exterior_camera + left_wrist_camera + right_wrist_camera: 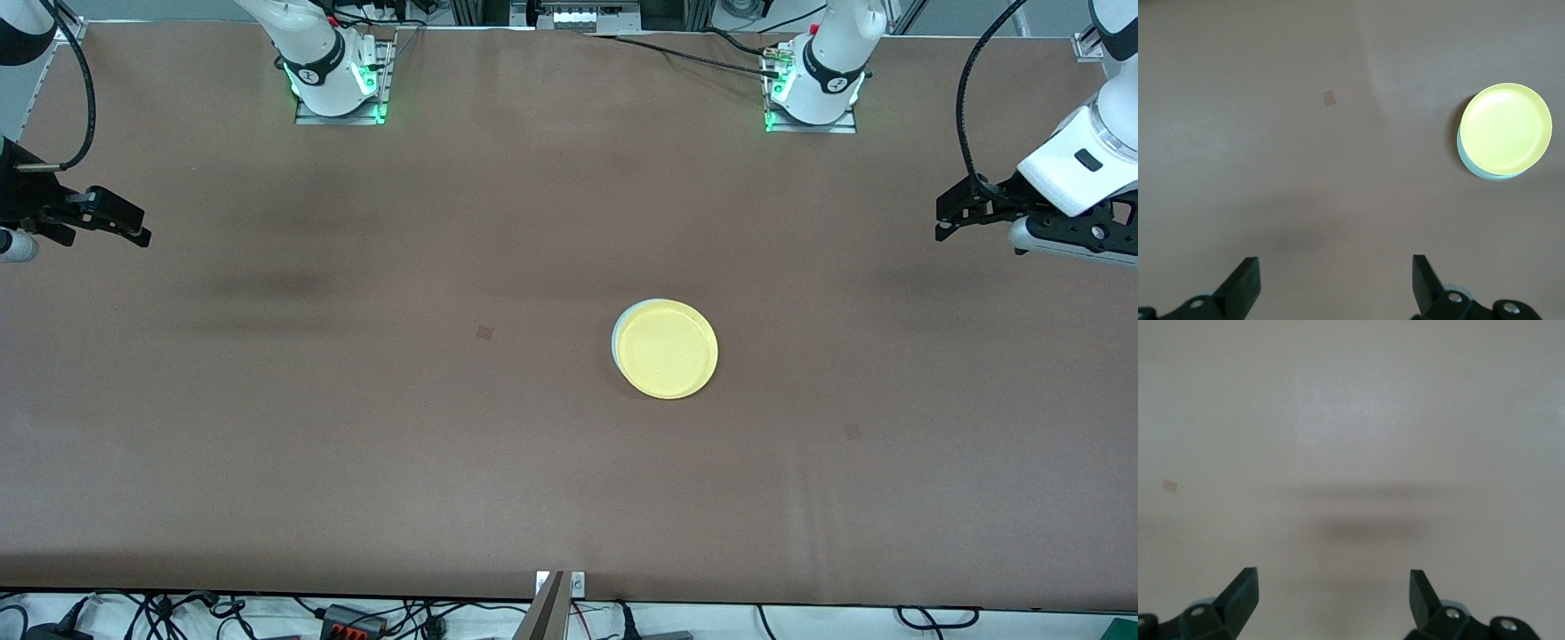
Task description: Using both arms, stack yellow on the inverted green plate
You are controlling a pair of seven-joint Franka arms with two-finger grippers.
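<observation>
Yellow plate point(667, 350): nearest the front camera of the things on the counter; round, shallow, matte plastic look, low raised rim; it lies on top of the green plate, slightly offset.
Green plate point(616, 338): very pale mint, almost whitish; only a thin crescent of its edge shows from under the yellow plate, on the side toward the right arm's end.
Counter point(356, 427): flat brown matte sheet with faint creases and two small darker square marks.
Left pincer point(944, 213): black fingers spread wide, empty, raised over the left arm's end of the counter, well apart from the stack.
Right pincer point(133, 227): black fingers spread wide, empty, raised over the right arm's end, well apart from the stack.
</observation>
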